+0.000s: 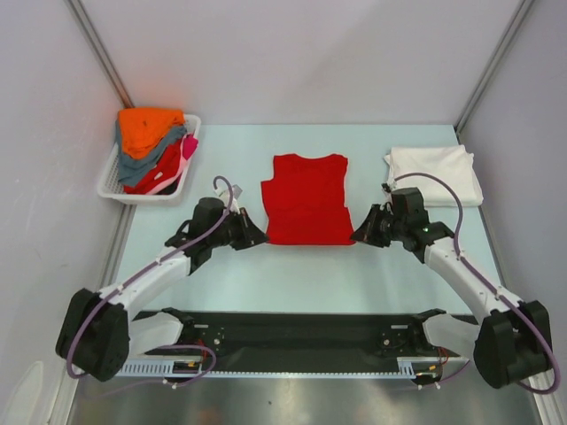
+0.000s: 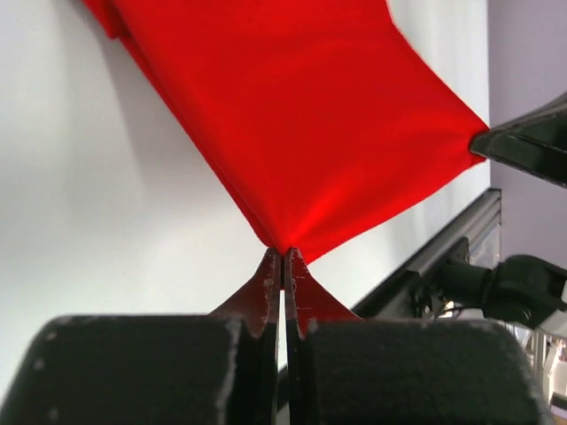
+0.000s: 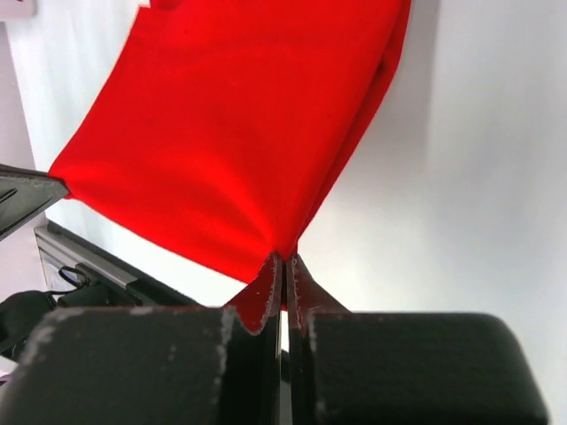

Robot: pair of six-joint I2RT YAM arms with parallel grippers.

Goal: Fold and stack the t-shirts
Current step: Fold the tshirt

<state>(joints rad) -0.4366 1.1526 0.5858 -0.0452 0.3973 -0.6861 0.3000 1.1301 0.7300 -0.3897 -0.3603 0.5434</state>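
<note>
Top external — one red t-shirt [image 1: 307, 200], pinched by two grippers.

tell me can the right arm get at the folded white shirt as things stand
Probably not right now. The right gripper is shut on the near right corner of the red t-shirt, so it is occupied. The white t-shirt lies just beyond it with nothing between, so once it lets go the way looks free.
</note>
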